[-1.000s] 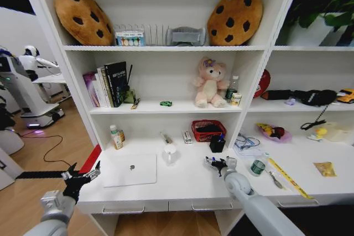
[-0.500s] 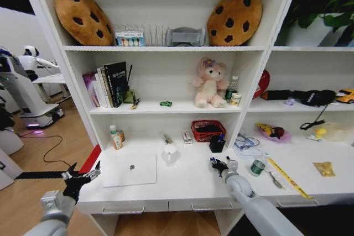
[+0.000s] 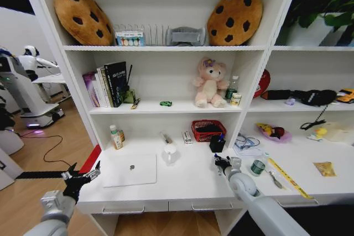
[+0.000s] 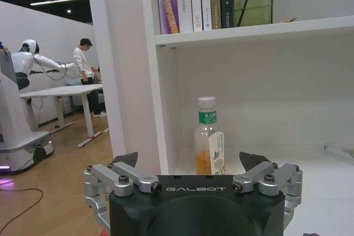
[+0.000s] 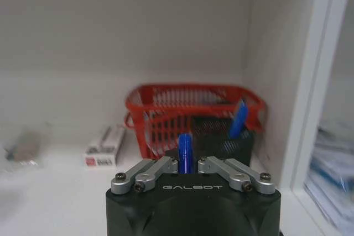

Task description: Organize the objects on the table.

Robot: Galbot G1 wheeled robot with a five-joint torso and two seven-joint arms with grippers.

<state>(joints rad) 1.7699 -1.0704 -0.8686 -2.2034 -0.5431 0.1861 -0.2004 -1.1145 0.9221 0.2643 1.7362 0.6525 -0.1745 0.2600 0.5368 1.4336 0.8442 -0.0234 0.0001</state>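
Right gripper [image 3: 219, 161] pinches an upright blue pen [image 5: 185, 153] over the white desk [image 3: 188, 183], just before the black pen cup [image 3: 217, 144].
Left gripper [image 3: 82, 178] hangs spread wide off the desk's left end, beside the silver laptop [image 3: 129, 170].

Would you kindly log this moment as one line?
right gripper: shut on blue pen, before pen cup | left gripper: open, off desk edge
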